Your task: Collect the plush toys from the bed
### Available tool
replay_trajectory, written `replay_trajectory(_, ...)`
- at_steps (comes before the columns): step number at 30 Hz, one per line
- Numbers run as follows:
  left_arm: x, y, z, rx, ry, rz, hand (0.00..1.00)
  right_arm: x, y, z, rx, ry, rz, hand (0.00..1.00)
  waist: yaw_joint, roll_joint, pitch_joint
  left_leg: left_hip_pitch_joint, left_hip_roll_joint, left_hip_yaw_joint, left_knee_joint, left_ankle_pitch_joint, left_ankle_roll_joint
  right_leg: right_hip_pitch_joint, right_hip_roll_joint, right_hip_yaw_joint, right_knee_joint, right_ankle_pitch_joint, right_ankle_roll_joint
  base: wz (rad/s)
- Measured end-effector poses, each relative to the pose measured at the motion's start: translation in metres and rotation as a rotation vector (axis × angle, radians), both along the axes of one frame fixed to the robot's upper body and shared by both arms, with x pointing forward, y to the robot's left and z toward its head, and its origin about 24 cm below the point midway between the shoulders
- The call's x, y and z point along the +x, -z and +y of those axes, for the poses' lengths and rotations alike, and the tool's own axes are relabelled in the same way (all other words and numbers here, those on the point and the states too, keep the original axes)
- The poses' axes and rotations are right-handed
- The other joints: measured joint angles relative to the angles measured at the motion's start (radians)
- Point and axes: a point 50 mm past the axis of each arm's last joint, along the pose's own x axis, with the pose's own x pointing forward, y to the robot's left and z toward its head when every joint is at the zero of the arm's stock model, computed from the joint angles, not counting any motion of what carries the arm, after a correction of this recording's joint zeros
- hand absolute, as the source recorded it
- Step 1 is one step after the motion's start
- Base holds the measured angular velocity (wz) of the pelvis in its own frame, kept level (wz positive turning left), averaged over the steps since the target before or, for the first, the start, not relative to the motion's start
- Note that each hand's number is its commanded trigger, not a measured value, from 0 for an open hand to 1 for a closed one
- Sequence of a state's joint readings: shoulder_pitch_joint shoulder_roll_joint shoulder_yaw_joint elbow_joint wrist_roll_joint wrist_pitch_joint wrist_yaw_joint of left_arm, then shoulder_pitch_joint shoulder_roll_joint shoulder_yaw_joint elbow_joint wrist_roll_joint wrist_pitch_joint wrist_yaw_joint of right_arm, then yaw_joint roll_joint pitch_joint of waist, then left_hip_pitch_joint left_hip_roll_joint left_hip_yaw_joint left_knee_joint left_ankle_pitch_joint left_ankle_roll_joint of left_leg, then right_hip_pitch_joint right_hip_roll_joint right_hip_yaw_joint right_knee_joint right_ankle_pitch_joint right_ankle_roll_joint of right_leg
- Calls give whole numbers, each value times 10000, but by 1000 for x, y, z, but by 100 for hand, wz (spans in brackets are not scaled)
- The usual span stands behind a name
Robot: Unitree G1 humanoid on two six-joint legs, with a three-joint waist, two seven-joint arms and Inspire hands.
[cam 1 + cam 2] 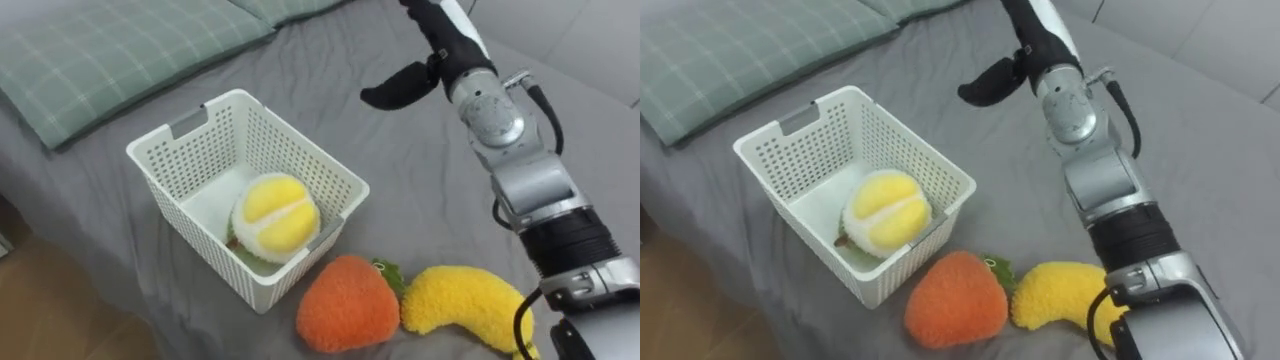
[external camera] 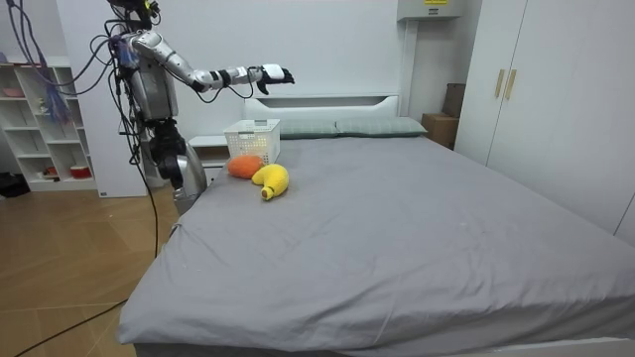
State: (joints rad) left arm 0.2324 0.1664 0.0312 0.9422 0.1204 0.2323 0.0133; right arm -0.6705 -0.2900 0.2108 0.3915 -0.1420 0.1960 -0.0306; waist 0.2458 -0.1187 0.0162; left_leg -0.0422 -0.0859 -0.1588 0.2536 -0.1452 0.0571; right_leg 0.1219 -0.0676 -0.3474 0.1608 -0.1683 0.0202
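Grey bed (image 1: 400,180) | right hand (image 1: 445,42) fingers (image 2: 285,72) held straight, empty, raised | strawberry (image 1: 347,303) and banana (image 1: 465,303) lay well below them beside basket (image 1: 160,140) (one yellow toy (image 1: 275,213) inside) | soft, light; likely squeeze mid-body

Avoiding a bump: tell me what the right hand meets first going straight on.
Nothing close, it seems: the right hand points across the bed, above the basket and pillows. Depth is unclear; the wardrobe beyond looks like the first obstacle.
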Motion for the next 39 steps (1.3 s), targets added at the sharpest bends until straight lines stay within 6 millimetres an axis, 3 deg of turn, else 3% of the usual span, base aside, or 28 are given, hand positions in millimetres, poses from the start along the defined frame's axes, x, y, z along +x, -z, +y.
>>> replay_trajectory(3, 1, 0, 1, -4, -21, -34, 0, -2, 5, -3, 77, 154, 97, 0, -228, 72, -16, 194, 71, 265, -159, -29, 11, -2, 14, 358, 79, 0, 0, -32)
replay_trajectory(6, 12, -1, 0, 9, 71, -274, 0, -7, 18, -12, 151, 501, 354, 0, -466, 128, -116, 209, 112, 494, -196, -42, 30, -107, 19, 570, 83, 1, 0, -22)
replay_trajectory(11, 27, -3, -1, -83, -93, -682, 0, -16, 38, -22, -39, 873, 900, 0, -564, 318, -141, 328, 271, 1144, -408, -58, 55, -319, 79, 1120, 114, 74, -19, -36)
replay_trajectory(18, 32, -4, 0, -122, -256, -878, 0, -35, 72, -29, -92, 843, 2076, 0, -1000, 325, -147, 665, 378, 1576, -758, -59, 54, -365, 138, 1528, 98, 76, -20, -21)
replay_trajectory(23, 33, -3, 0, -110, -244, -884, 0, -47, 92, -33, -356, 855, 2771, 0, -1067, 329, -129, 856, 414, 1825, -955, -60, 52, -347, 152, 1549, 65, 75, -19, -15)
replay_trajectory(30, 40, -4, -3, 140, -28, -1465, 0, -70, 135, -45, -467, 1307, 4302, 0, -1042, 305, -87, 864, 415, 1838, -1029, -63, 55, -389, 151, 1559, 57, 75, -19, -2)
replay_trajectory(35, 40, -4, -3, 44, -206, -1650, 0, -76, 150, -52, -572, 1578, 4967, 0, -1032, 415, -27, 815, 422, 1876, -1025, -64, 55, -480, 154, 1585, 84, 76, -20, -5)
replay_trajectory(39, 40, -4, -4, -76, -301, -1650, 0, -76, 151, -53, -745, 1586, 4997, 0, -1039, 465, -56, 397, 433, 1879, -929, -55, 48, -864, 167, 1584, 104, 102, -60, 0)
